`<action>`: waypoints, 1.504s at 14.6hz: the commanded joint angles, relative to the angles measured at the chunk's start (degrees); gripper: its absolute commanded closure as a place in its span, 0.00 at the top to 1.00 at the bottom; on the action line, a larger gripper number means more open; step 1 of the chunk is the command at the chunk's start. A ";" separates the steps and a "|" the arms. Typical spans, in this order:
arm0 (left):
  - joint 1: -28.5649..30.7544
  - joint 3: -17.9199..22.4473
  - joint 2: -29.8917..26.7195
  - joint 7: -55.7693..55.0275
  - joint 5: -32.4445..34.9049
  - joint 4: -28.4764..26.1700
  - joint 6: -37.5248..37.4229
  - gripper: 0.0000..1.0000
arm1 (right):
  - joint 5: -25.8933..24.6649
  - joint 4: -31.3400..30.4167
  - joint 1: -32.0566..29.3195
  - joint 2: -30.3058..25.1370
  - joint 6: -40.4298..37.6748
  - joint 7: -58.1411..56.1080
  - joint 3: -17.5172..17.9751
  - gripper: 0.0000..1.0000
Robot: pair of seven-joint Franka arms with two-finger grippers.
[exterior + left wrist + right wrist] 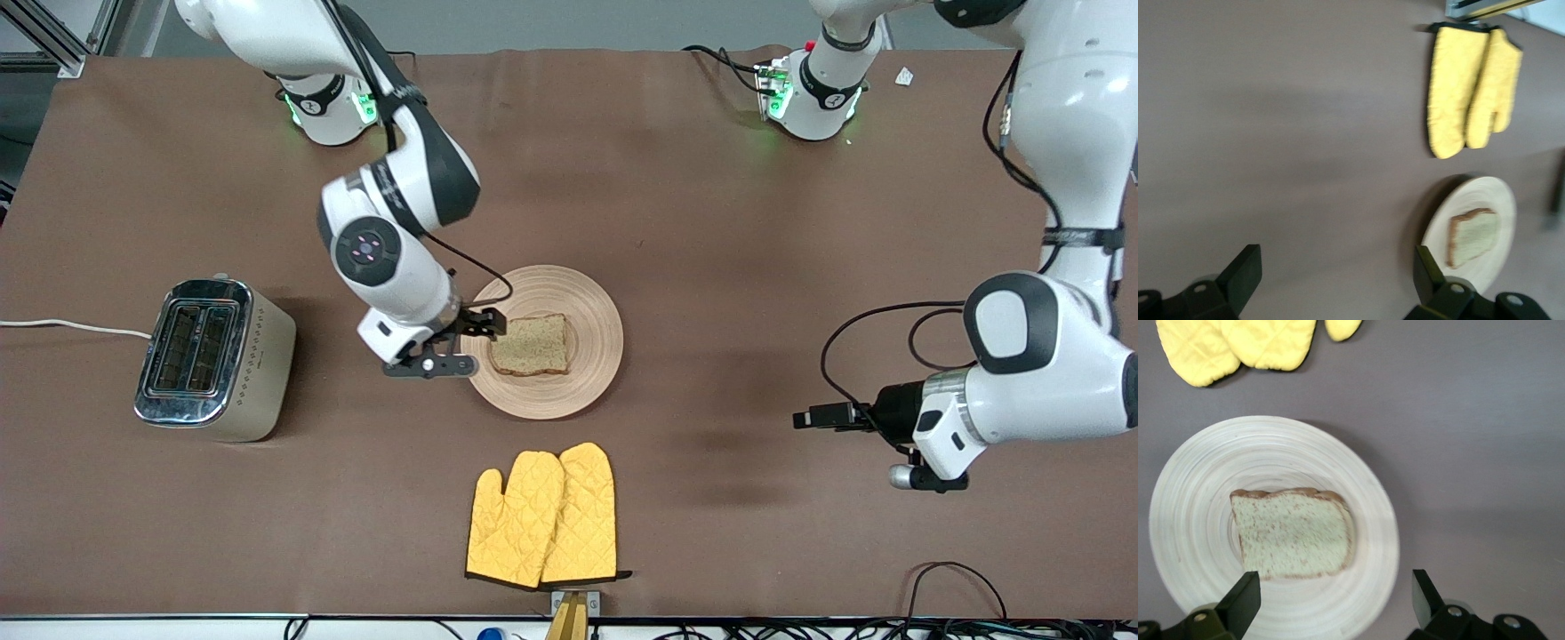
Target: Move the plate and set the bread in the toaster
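The pale wooden plate [589,307] lies mid-table with the slice of brown bread [531,345] on it. The beige toaster [213,360] with its chrome top stands toward the right arm's end of the table, slots empty. My right gripper [476,345] is open, well above the plate's rim on the toaster's side, with the bread just past its fingertips. In the right wrist view the plate [1198,500] and bread [1293,533] lie under the open gripper [1335,593]. My left gripper [807,417] is open and empty over bare table toward the left arm's end; its wrist view shows the gripper [1335,273], plate [1495,197] and bread [1475,237].
A pair of yellow oven mitts [544,516] lies nearer to the front camera than the plate, close to the table's edge. The toaster's white cord [71,327] runs off the table's end. Brown cloth covers the table.
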 commanded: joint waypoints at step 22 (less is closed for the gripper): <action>8.36 -2.49 -25.95 0.08 20.52 -1.22 -23.71 1.00 | 1.54 -5.38 3.51 7.92 13.31 3.04 -0.46 0.34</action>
